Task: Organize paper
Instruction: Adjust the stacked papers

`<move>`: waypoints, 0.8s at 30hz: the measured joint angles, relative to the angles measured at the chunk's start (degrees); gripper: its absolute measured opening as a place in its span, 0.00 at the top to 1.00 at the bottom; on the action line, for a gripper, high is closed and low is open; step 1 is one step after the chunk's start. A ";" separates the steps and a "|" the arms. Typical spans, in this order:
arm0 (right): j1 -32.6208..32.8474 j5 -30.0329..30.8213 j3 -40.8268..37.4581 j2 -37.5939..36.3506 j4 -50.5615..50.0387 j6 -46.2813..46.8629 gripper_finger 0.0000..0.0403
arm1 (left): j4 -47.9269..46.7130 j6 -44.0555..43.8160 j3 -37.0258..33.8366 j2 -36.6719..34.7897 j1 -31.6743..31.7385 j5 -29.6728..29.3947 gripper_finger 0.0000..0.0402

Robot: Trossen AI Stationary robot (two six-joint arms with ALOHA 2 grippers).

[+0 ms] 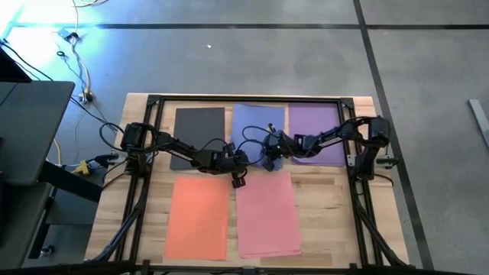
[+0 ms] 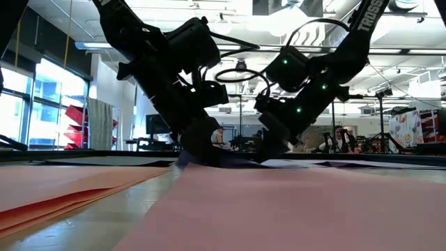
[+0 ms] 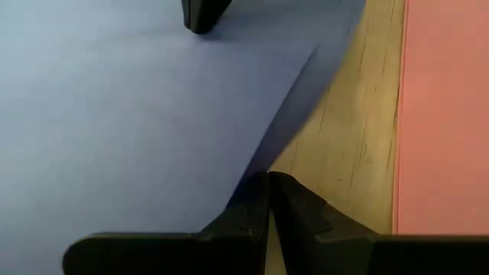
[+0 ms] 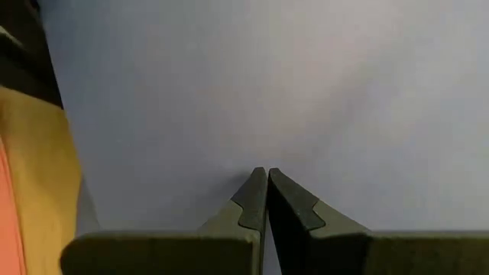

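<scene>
Five piles on table (image 1: 137,229), some sheets stacked already; sorting well along, judged from layout. Back row: grey pile (image 1: 200,126), blue pile (image 1: 256,126), purple pile (image 1: 315,130). Front row: orange pile (image 1: 199,218), pink pile (image 1: 267,214).

Both arms meet at blue sheet's front edge. Left gripper (image 3: 267,183) clenched at sheet corner, edge looks pinched and lifted. Right gripper (image 4: 267,179) clenched, tips pressing on blue surface; grasping nothing visible.

Count: one pile of each colour, two grippers.
</scene>
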 joint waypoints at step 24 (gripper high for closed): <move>1.96 5.88 -0.06 -7.69 -1.65 -6.85 1.00 | -25.59 -10.56 11.06 -13.14 -9.40 -14.23 1.00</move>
